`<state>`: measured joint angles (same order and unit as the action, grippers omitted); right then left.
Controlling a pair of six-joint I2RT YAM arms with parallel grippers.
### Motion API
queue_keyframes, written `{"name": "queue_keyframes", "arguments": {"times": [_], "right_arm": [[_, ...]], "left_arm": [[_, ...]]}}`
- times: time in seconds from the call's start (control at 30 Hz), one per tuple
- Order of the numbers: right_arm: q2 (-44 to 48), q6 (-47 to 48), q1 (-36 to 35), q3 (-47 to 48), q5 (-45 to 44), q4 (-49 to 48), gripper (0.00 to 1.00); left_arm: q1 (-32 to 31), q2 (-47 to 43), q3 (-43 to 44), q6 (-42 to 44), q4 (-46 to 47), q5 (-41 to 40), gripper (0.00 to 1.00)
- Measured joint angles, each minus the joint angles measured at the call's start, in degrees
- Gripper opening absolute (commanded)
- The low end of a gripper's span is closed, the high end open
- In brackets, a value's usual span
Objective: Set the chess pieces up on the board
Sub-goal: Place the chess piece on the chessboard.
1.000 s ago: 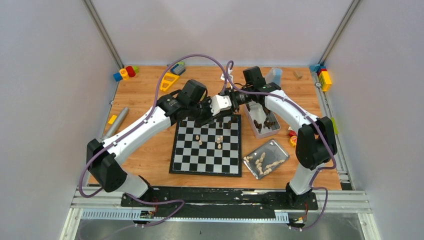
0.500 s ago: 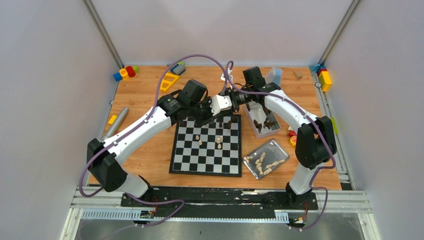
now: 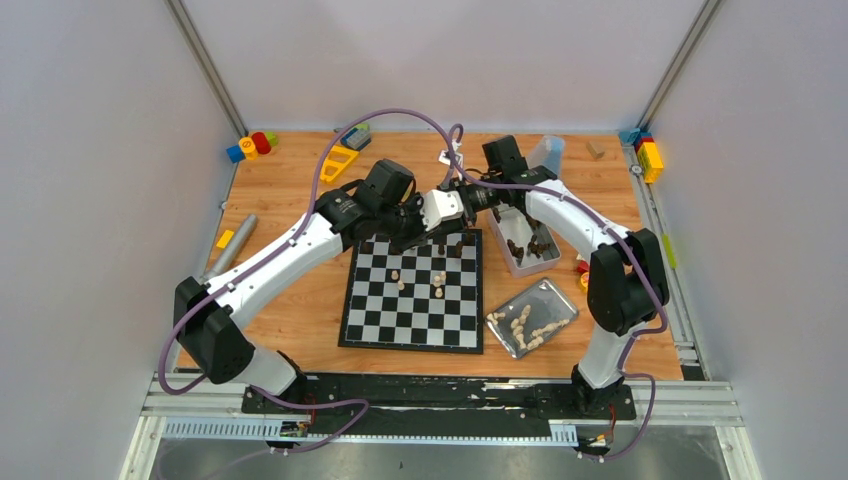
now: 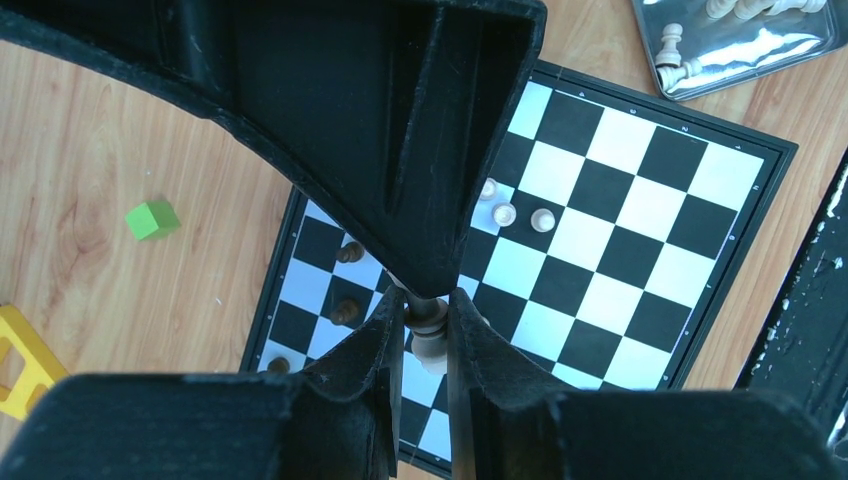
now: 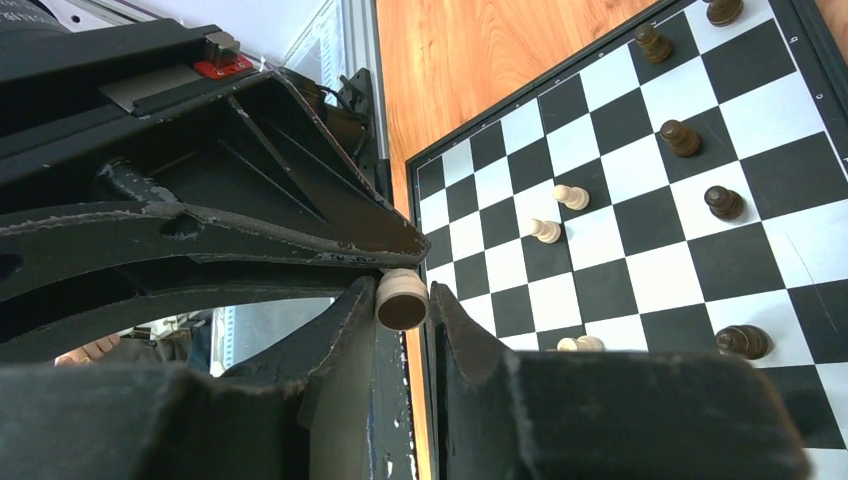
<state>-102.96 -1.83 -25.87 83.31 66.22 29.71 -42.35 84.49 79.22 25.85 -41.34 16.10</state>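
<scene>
The board [image 3: 380, 322] lies in the middle of the table, with a few cream chess pieces [image 3: 438, 282] on it and dark ones [image 3: 458, 246] along its far edge. Above that far edge my two grippers meet tip to tip. My left gripper [image 4: 428, 335] is shut on a cream piece [image 4: 430, 345], gripping its upper part. My right gripper [image 5: 403, 305] comes from the opposite side, and its fingers press on both sides of the same cream piece's round base [image 5: 402, 300]. In the top view the piece is hidden between the left gripper [image 3: 450, 210] and the right gripper [image 3: 461, 201].
A shiny metal tray [image 3: 556, 300] holding cream pieces lies right of the board. A grey bin [image 3: 505, 262] with dark pieces stands behind it. Toy blocks [image 3: 250, 145] and a yellow triangle [image 3: 340, 160] sit at the far left. More blocks [image 3: 648, 155] are at the far right. A green cube [image 4: 153, 219] lies beside the board.
My right gripper's jaws have narrowed onto the base of the cream piece, and the right arm has shifted slightly. The left arm and its grip are unchanged.
</scene>
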Motion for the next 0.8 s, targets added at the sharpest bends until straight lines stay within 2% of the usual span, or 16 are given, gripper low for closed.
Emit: {"name": "queue_keyframes", "arguments": {"times": [0.1, 0.23, 0.33, 0.4, 0.43, 0.5, 0.63, 0.8], "right_arm": [[0.0, 0.0, 0.0, 0.0, 0.0, 0.0, 0.09], [0.0, 0.0, 0.1, 0.0, 0.2, 0.0, 0.01], [0.0, 0.0, 0.7, 0.0, 0.1, 0.0, 0.00], [0.2, 0.0, 1.6, 0.0, 0.1, 0.0, 0.00], [0.3, 0.0, 2.3, 0.0, 0.1, 0.0, 0.00], [0.7, 0.0, 3.9, -0.1, 0.3, 0.0, 0.00], [2.3, 0.0, 7.2, -1.3, 1.5, -0.2, 0.00], [5.2, -1.0, 9.7, -5.7, 3.4, -4.0, 0.00]], "left_arm": [[0.0, 0.0, 0.0, 0.0, 0.0, -0.1, 0.24], [0.0, 0.0, 0.0, -0.1, 0.3, -0.3, 0.48], [0.0, -0.1, -0.2, -0.7, 0.9, -1.2, 0.62], [0.0, -0.2, -0.5, -1.4, 1.5, -2.1, 0.73], [0.0, -0.4, -0.7, -1.7, 1.8, -2.5, 0.82], [0.0, -1.1, -1.3, -2.2, 2.3, -3.4, 0.91], [0.9, -3.9, -2.7, -3.6, 3.3, -4.0, 0.97], [7.0, -5.3, -2.1, -8.0, 5.2, 3.5, 0.98]]}}
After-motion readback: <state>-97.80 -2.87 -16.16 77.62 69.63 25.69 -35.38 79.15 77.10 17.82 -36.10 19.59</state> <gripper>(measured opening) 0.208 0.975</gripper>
